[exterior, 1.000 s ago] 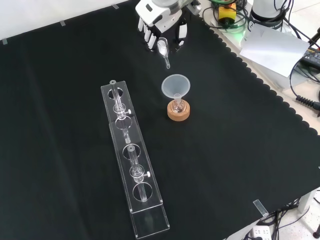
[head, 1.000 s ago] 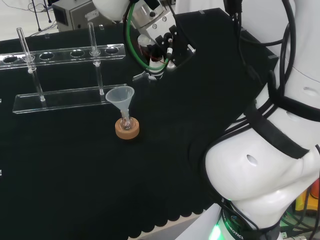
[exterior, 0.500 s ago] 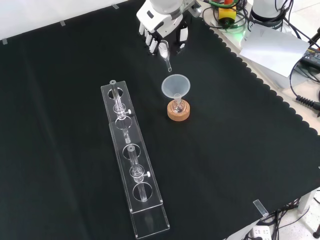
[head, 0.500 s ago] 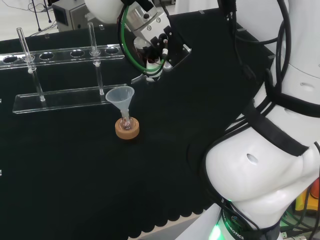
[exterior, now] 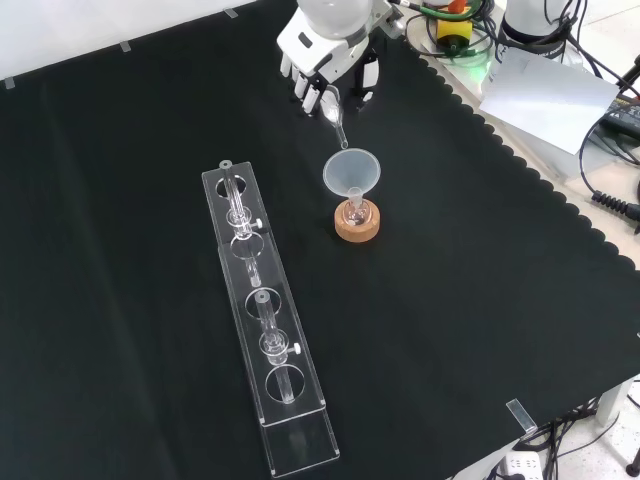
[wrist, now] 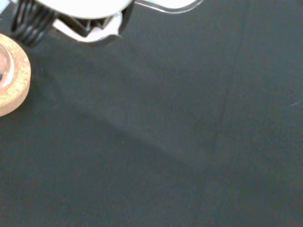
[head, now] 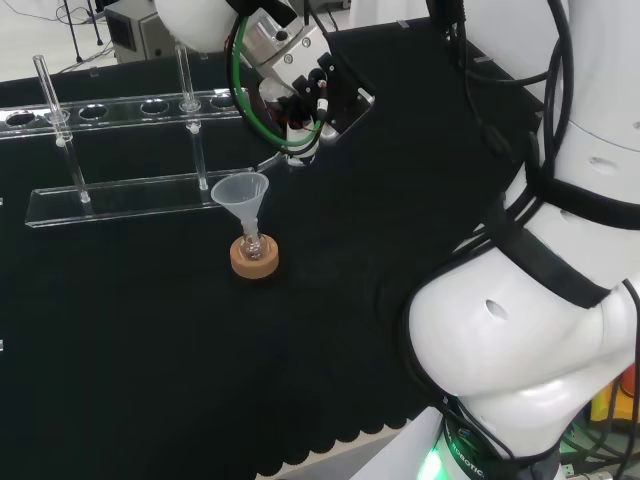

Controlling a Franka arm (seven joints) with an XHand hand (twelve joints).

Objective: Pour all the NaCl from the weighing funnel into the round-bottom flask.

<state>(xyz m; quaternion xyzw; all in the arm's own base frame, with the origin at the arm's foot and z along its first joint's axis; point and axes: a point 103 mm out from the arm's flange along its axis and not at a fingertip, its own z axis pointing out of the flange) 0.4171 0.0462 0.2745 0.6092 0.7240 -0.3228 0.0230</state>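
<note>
Front view gives you the clearest look: the robot hand [exterior: 322,62] comes in from the top edge with its fingers [exterior: 300,78] curled down around the weighing funnel [exterior: 331,106], a small clear scoop whose narrow spout slants down and away from the palm. Just below the robot hand in that view you have the clear funnel [exterior: 351,171], and the spout's tip sits right at the near rim of its wide mouth; you cannot tell from the pictures whether the two touch. That funnel stands in the neck of the round-bottom flask [exterior: 352,213], which rests upright in a cork ring [exterior: 357,225] on the black-cloth surface [exterior: 480,280], directly under the funnel and a little farther from the robot hand. Head view shows you the robot hand [head: 300,95] above and to the right of the funnel [head: 241,192], with the flask [head: 253,245] and cork ring [head: 254,258] beneath it. A long clear rack [exterior: 262,350] with tubes lies well apart from the robot hand, to the lower left in the front view. Wrist view catches an edge of the cork ring [wrist: 13,90] with the flask's glass inside it. Whether any salt is in the scoop or the flask, you cannot tell.
</note>
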